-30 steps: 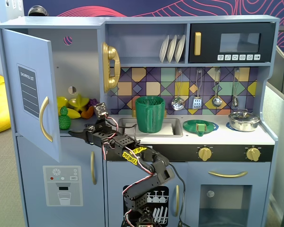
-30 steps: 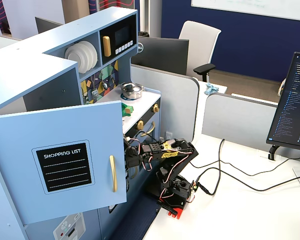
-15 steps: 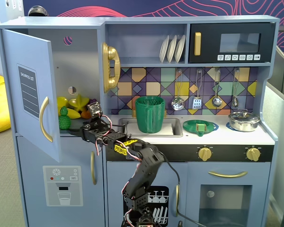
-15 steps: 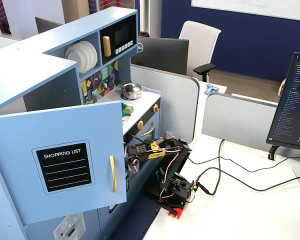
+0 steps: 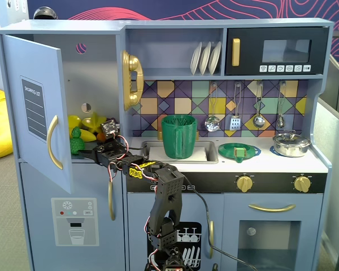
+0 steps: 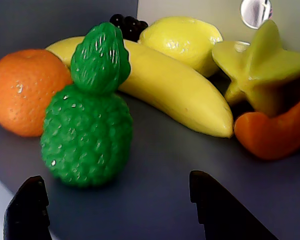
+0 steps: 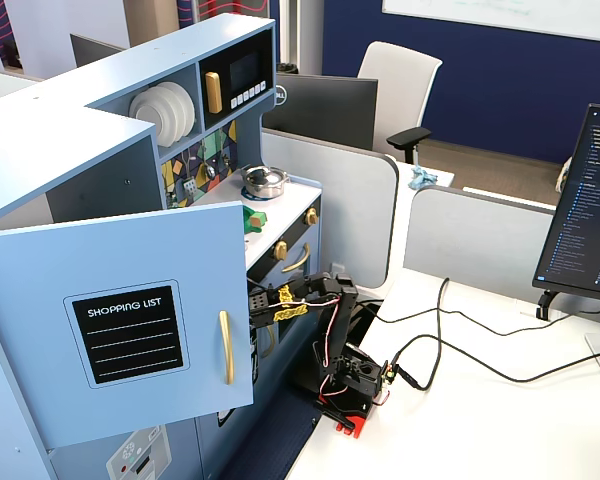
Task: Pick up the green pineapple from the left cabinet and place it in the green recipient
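1. Gripper: jaws standing open w/ nothing between them; both dark fingertips showing at bottom edge of wrist view. In a fixed view, gripper reaching into the left cabinet, door hanging wide open.
2. Green pineapple: standing upright on cabinet shelf, just ahead of gripper, nearer the left fingertip in wrist view, not touching it. Also showing in a fixed view, by door edge.
3. Banana: lying behind pineapple, running diagonally.
4. Orange: sitting ahead-left, beside pineapple.
5. Lemon: sitting farther back, behind banana.
6. Star fruit: sitting ahead-right.
7. Green recipient: standing in the sink, well apart from gripper, to its right in that fixed view.
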`<state>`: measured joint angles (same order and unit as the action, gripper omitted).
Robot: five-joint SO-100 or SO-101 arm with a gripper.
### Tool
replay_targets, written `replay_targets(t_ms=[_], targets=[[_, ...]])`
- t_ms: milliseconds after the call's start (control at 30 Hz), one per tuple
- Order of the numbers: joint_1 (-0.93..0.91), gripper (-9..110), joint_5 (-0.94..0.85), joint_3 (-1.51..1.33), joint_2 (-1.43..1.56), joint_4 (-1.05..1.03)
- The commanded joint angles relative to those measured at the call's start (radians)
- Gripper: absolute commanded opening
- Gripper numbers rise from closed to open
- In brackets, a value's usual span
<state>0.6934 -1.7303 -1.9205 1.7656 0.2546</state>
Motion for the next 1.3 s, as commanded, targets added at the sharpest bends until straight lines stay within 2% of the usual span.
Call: replay_targets(t_ms=[0,500,1133,1200,1267], targets=[[0.026,30,-0.006,0.129,-0.021,0.034],[0.058,30,-0.014,0.278,-0.160,0.025],[0.046,29,0.009,0.627,-0.483,0.012],[0.046,24,0.005,0.664,-0.514,0.008],[0.048,4,-0.066,0.675,-0.532,-0.005]])
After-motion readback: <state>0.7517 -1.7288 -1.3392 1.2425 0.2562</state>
